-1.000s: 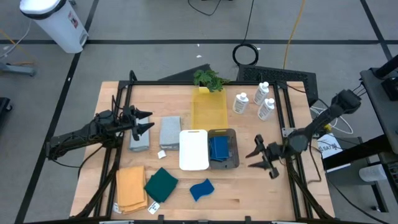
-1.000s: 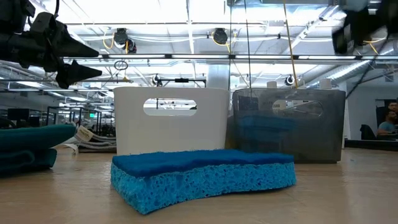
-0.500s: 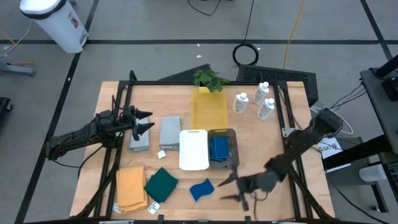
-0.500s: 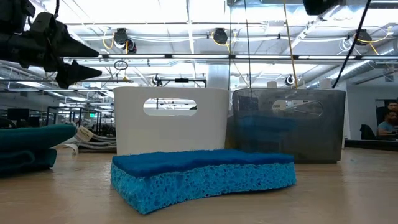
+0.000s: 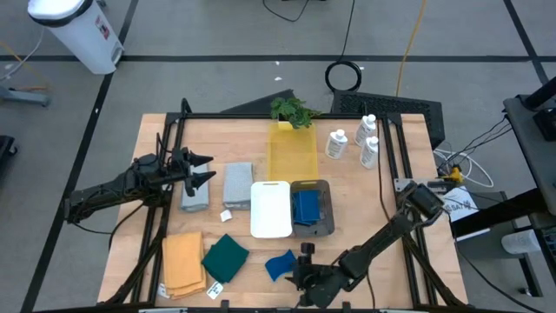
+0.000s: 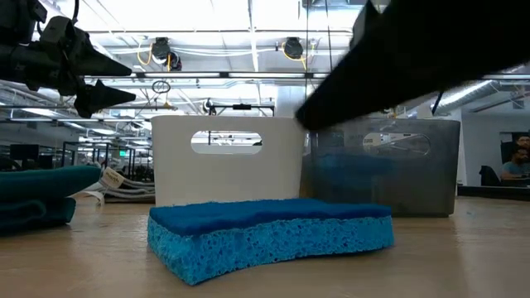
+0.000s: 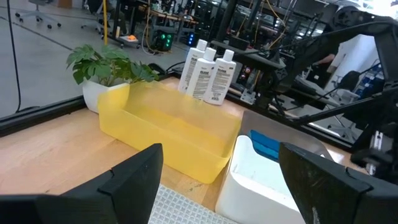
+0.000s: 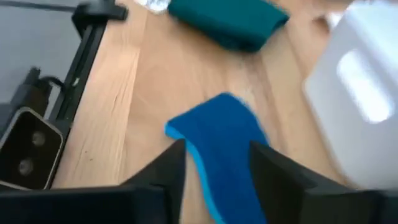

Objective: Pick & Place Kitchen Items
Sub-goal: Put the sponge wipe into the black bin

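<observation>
Right gripper [image 5: 301, 271]: fingers apart, right beside the loose blue sponge [image 5: 281, 263].
Left gripper [image 5: 201, 170]: fingers apart, over the grey cloth [image 5: 236, 183].

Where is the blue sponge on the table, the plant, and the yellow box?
blue sponge [image 5: 280, 264], high view, its middle.
plant [image 5: 293, 110], high view, its leaves.
yellow box [image 5: 291, 159], high view, its floor.

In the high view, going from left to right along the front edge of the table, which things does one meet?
orange-tan cloth → dark green cloth → blue sponge → right gripper
</observation>
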Robot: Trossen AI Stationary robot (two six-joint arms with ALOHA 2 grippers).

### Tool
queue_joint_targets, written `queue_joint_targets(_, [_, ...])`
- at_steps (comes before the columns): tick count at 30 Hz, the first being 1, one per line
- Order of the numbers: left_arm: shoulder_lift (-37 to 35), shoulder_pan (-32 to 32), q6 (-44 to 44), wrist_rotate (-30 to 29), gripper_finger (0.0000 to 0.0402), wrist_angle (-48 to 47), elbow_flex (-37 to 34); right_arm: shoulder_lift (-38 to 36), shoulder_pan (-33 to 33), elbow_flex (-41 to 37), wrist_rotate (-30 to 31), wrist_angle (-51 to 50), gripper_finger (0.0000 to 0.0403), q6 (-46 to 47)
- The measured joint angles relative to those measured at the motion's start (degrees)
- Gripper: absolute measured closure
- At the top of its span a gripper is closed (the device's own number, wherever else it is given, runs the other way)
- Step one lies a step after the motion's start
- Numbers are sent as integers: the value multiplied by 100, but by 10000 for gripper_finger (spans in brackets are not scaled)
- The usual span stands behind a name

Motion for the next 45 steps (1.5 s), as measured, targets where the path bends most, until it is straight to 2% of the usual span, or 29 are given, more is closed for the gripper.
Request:
queue_joint_targets(5, [0, 0, 0, 2, 78, 2, 0, 219, -80, 8, -49, -275, 360, 419])
queue_joint_targets(7, [0, 0, 0, 2, 78, 0, 0, 221, -93, 8, -372, -414, 389, 383])
queue_joint_targets(14, [0, 0, 0, 2, 78, 0, 0, 39, -120, 21, -2054, -1323, 388, 469])
queue_joint_targets(18, [0, 0, 1, 1, 78, 1, 0, -244, 15, 12, -2403, -2089, 401, 688])
queue_joint_targets(20, [0, -1, 0, 0, 78, 0, 0, -413, 106, -6, -2201, -2377, 398, 710])
queue_joint_targets(23, [0, 0, 0, 2, 78, 0, 0, -676, 252, 2, -1548, -2456, 395, 681])
queue_joint_targets(27, [0, 0, 0, 0, 78, 2, 0, -826, 395, 6, -855, -2203, 392, 577])
queue_joint_targets(31, [0, -1, 0, 0, 78, 2, 0, -828, 527, -17, -773, -1384, 360, 200])
queue_joint_targets(38, [0, 0, 0, 0, 78, 0, 0, -832, 514, -699, -451, 471, 231, 729])
queue_joint_targets(42, [0, 0, 0, 0, 78, 0, 0, -825, 267, -984, -939, 435, 171, 1161])
queue_joint_targets(45, [0, 0, 0, 0, 78, 2, 0, -827, 36, -1144, -1285, 288, 147, 1593])
